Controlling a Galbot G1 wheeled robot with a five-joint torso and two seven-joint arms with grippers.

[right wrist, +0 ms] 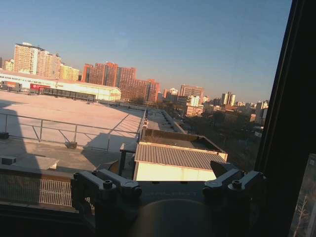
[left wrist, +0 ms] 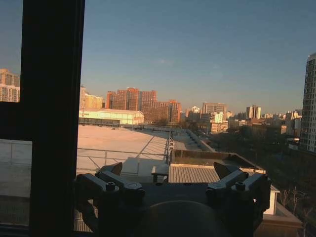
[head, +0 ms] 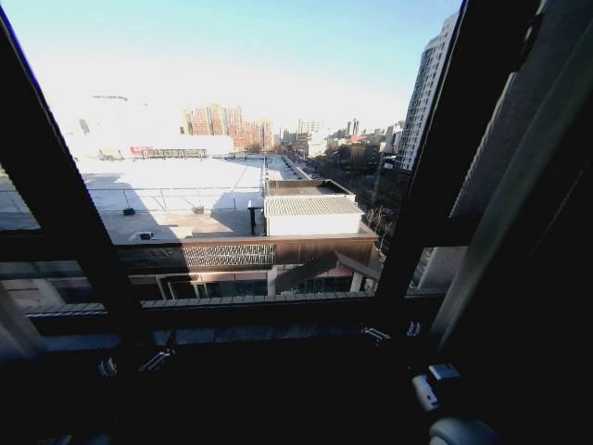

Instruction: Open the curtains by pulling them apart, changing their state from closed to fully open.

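Observation:
The curtains stand drawn to the two sides of the window. The right panel (head: pixel 519 185) hangs in shadow along the right edge of the head view, with one pale fold running down it. A sliver of the left panel (head: pixel 13 329) shows at the lower left. My left gripper (left wrist: pixel 169 170) is open with nothing between its fingers, close to the glass beside a black frame bar (left wrist: pixel 52 113). My right gripper (right wrist: pixel 167 168) is also open and empty, beside the right frame bar (right wrist: pixel 291 123). In the head view both sit low in the shadow under the sill, left gripper (head: pixel 132 363) and right gripper (head: pixel 393 331).
Black window frame bars (head: pixel 435 167) cross the glass, with a horizontal rail (head: pixel 241 311) below them. Rooftops and city buildings lie outside. Part of my right arm (head: pixel 435 389) shows at the bottom right.

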